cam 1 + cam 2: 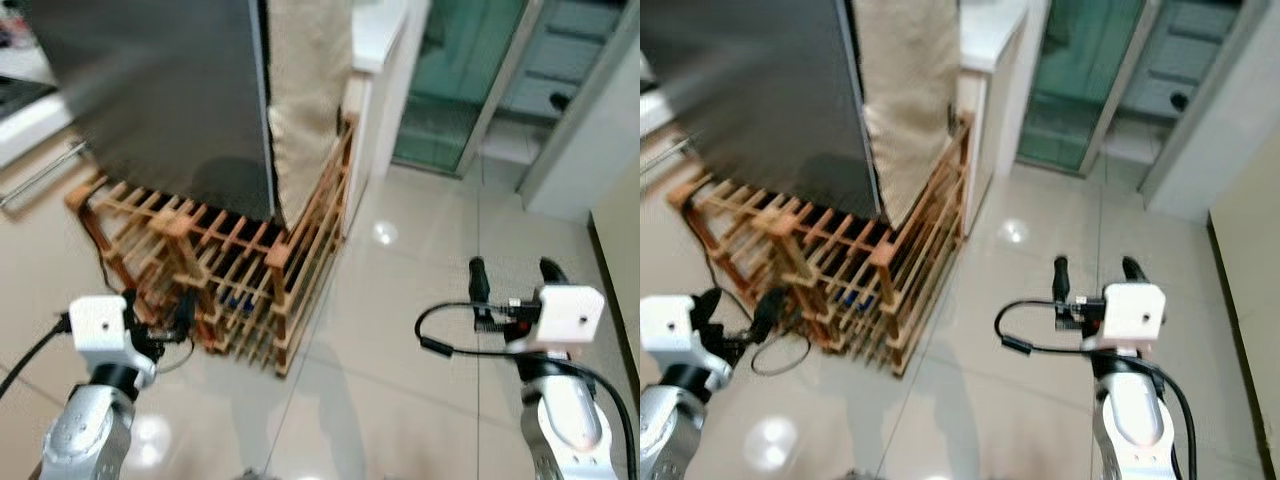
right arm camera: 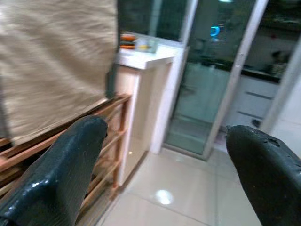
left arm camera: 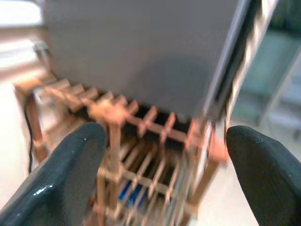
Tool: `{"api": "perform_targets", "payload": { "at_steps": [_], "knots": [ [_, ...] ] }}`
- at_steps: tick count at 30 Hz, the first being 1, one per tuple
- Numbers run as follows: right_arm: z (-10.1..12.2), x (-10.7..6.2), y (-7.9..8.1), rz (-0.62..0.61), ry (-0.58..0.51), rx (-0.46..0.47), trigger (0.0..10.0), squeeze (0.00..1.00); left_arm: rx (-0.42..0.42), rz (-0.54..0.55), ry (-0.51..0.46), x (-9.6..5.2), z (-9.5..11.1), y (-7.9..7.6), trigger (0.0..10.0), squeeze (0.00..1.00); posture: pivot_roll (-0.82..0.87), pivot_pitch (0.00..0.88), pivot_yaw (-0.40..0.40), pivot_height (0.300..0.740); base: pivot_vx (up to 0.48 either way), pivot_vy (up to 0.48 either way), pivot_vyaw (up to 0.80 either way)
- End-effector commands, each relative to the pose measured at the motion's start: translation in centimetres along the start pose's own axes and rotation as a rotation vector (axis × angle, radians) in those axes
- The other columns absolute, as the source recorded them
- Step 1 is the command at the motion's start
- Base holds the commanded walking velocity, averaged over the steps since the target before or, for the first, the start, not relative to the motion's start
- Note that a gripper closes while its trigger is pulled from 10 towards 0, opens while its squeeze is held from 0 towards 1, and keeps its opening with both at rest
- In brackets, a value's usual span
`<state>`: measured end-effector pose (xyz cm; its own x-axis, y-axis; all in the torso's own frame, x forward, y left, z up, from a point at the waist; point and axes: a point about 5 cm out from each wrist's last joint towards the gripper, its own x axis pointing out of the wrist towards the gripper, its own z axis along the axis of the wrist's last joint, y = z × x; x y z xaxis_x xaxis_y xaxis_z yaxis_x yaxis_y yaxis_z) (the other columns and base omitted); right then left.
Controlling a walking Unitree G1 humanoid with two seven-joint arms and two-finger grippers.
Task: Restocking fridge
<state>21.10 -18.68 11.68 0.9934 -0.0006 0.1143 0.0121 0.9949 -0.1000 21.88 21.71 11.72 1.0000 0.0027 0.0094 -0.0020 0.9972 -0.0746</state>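
The fridge [image 1: 160, 90] is a tall dark grey cabinet with a smooth, matte front and a lighter metallic strip down its right edge. It stands ahead and to the left of the robot, raised on a wooden rack [image 1: 240, 290]. A beige cloth [image 1: 305, 90] hangs down the fridge's right side, reaching the rack's top rail. No brand, label or writing can be read on the fridge (the frames are blurred).

The rack is a slatted frame of orange-brown wood with several open tiers. Something blue [image 3: 127, 193] lies in a lower tier; what it is cannot be told. A black cable [image 1: 715, 265] runs down the rack's left end to the floor [image 1: 400, 340], which is glossy pale tile with light reflections.

To the right of the cloth stands a white counter [image 1: 385, 40] on a pale cabinet. Beyond it is a glass sliding door [image 1: 460, 80] with green-tinted panes.

Left gripper [image 3: 164, 160]: held low, just before the rack's near corner, fingers [image 3: 70, 174] spread apart and holding nothing.

Right gripper [image 1: 512, 275]: held over bare floor, well apart from the rack, fingers [image 2: 66, 174] spread apart and holding nothing. A black cable loop [image 1: 440, 325] hangs beside its wrist.
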Motion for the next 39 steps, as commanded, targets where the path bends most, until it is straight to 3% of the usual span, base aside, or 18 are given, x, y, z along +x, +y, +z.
{"api": "perform_targets", "payload": {
  "at_steps": [1, 4, 7, 10, 16, 22, 31, 39],
  "knots": [
    [-0.3, 0.6, -0.1, 0.001, 0.018, -0.006, 10.0, 0.00, 0.004, -0.023, -0.051, 1.1, 1.0, -1.4, 10.0, 0.00, -0.10, 0.000, -0.025, 0.740, 0.480, 0.000, 0.00],
    [-0.1, 1.7, 0.0, -0.003, 0.011, 0.013, 10.0, 0.00, 0.005, -0.036, -0.088, 2.4, 2.1, -2.5, 10.0, 0.00, -0.09, 0.000, -0.021, 0.740, 0.477, 0.000, 0.00],
    [-0.2, 1.9, 0.3, 0.001, 0.017, 0.018, 10.0, 0.00, -0.006, -0.063, -0.105, 2.8, 2.6, -3.1, 10.0, 0.00, -0.10, 0.000, -0.013, 0.740, 0.480, 0.000, 0.00],
    [-0.6, 2.3, 0.9, 0.017, 0.033, 0.026, 10.0, 0.00, 0.001, -0.136, -0.132, 3.8, 3.4, -4.7, 10.0, 0.00, -0.11, 0.000, -0.002, 0.740, 0.477, 0.000, 0.00],
    [-1.0, 2.6, 1.0, 0.008, 0.049, 0.038, 10.0, 0.00, 0.000, -0.190, -0.155, 5.1, 4.2, -5.9, 10.0, 0.00, -0.11, 0.000, 0.003, 0.740, 0.474, 0.000, 0.00],
    [-0.9, 3.1, 0.9, 0.008, 0.047, 0.025, 10.0, 0.00, -0.029, -0.248, -0.191, 5.3, 5.0, -7.0, 10.0, 0.00, -0.13, 0.000, 0.011, 0.740, 0.475, 0.000, -0.38],
    [-0.5, 4.4, 1.2, 0.032, 0.023, 0.014, 10.0, 0.00, -0.015, -0.178, -0.217, 6.5, 6.1, -6.4, 10.0, 0.00, -0.13, 0.000, 0.007, 0.740, 0.037, 0.000, -0.16],
    [-0.3, 5.3, 1.3, 0.034, 0.006, 0.013, 10.0, 0.00, 0.018, -0.188, -0.195, 7.0, 6.2, -6.7, 10.0, 0.00, -0.13, 0.000, 0.015, 0.740, 0.000, 0.000, 0.00]
  ]
}}
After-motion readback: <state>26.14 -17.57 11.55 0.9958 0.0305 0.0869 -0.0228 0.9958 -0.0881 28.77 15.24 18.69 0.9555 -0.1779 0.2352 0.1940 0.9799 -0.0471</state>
